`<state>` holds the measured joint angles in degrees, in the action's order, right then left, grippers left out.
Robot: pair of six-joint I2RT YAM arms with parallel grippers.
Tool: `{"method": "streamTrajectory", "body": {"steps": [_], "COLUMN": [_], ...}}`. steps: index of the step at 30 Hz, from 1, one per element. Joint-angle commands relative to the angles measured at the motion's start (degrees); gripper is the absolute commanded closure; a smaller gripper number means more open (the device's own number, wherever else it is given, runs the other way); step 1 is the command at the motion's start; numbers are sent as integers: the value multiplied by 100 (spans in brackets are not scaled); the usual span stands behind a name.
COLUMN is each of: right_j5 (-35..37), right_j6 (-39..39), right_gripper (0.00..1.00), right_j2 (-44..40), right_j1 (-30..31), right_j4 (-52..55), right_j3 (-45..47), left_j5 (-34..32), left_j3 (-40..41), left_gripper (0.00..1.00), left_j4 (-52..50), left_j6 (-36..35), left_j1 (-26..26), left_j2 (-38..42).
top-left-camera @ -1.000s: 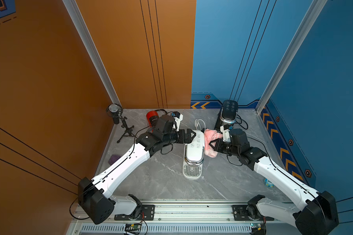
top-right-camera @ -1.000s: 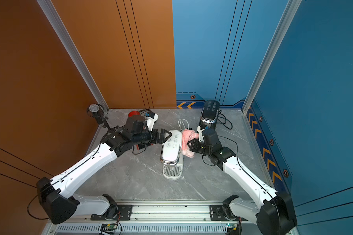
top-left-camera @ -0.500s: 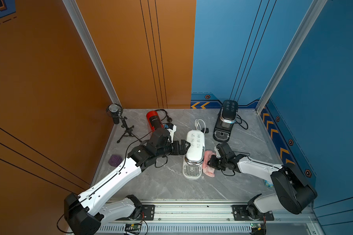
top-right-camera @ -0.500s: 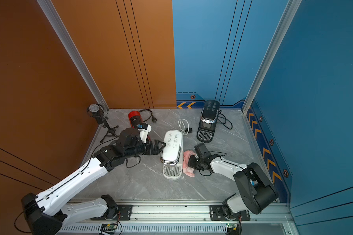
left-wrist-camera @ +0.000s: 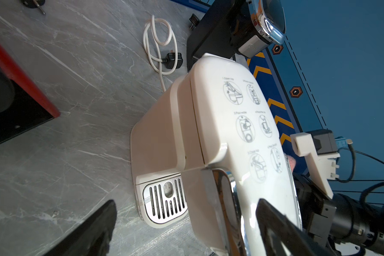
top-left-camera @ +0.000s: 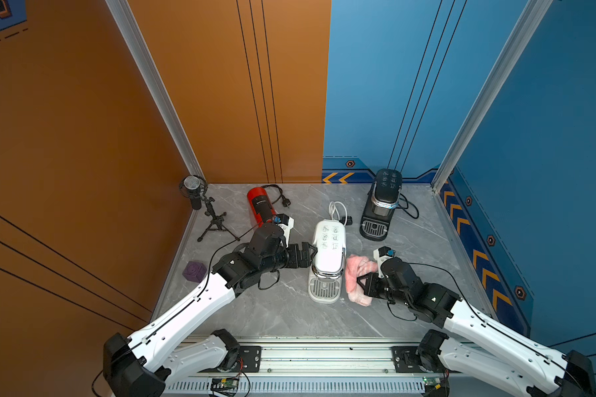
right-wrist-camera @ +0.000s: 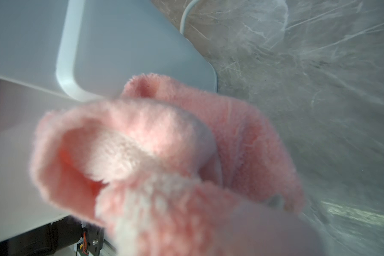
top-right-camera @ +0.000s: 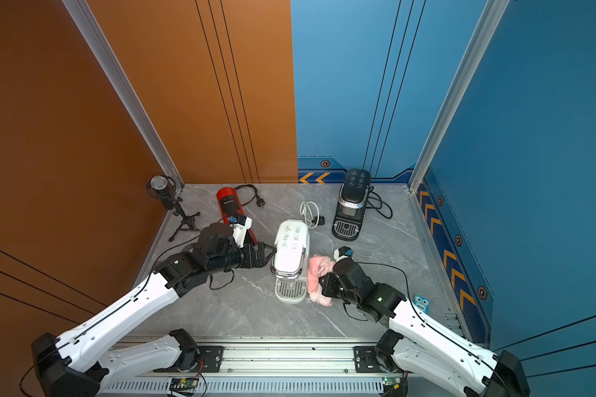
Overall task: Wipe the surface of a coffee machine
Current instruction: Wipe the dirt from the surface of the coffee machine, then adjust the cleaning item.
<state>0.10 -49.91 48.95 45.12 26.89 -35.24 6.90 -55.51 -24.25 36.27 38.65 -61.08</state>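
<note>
Right wrist view: pink cloth [right-wrist-camera: 164, 155] clenched in right gripper [top-left-camera: 359, 282], just beside white coffee machine [top-left-camera: 328, 247] central on tabletop [top-left-camera: 272, 316]. Left gripper [top-left-camera: 309, 255] spread wide, released, at machine's other flank, machine head beside the jaws; contact unclear. Farther back: black coffee machine [top-left-camera: 381, 206], red appliance [top-left-camera: 260, 206].

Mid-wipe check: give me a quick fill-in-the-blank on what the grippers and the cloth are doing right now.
The right gripper is shut on a ____ cloth.
The cloth is beside the ____ coffee machine.
The left gripper stands ____ at that machine's other side.
Missing words: pink; white; open.
</note>
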Motion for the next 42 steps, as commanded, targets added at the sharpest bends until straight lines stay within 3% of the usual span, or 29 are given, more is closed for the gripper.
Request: {"method": "streamTrajectory", "body": {"steps": [1,4,9,14,22,30,36,42], "right_j5": [724,610,-1562,-3214,-3714,-3881,-3833,-3695], "right_j6": [339,1058,1966,1832,1467,1024,918,948], "right_gripper": [100,100,100,100,100,100,100,100], "right_j2": [-86,-71,382,1014,1708,1896,2048,2043], "right_j1": [-51,-429,-1401,-1526,-1275,-761,-532,-526], "right_j4": [901,1374,1028,-291,-1310,-2082,-2338,-2321], "right_j3": [-645,-1558,-2697,-2927,-3040,-2888,-2893,-2903], "left_j5": [115,190,903,1794,2367,2327,2614,2898], "left_j3": [-15,-93,-590,-1278,-1823,-1750,-1531,-1277], "left_gripper": [1,1,1,2,1,2,24,66], "left_j4": [66,52,61,66,184,834,1778,2278], "left_j6": [-85,-134,-94,53,203,576,1019,1285], "left_j1": [-18,-90,-368,-408,-335,-223,-183,-138], "left_j2": [89,314,503,253,-295,-725,-954,-929]}}
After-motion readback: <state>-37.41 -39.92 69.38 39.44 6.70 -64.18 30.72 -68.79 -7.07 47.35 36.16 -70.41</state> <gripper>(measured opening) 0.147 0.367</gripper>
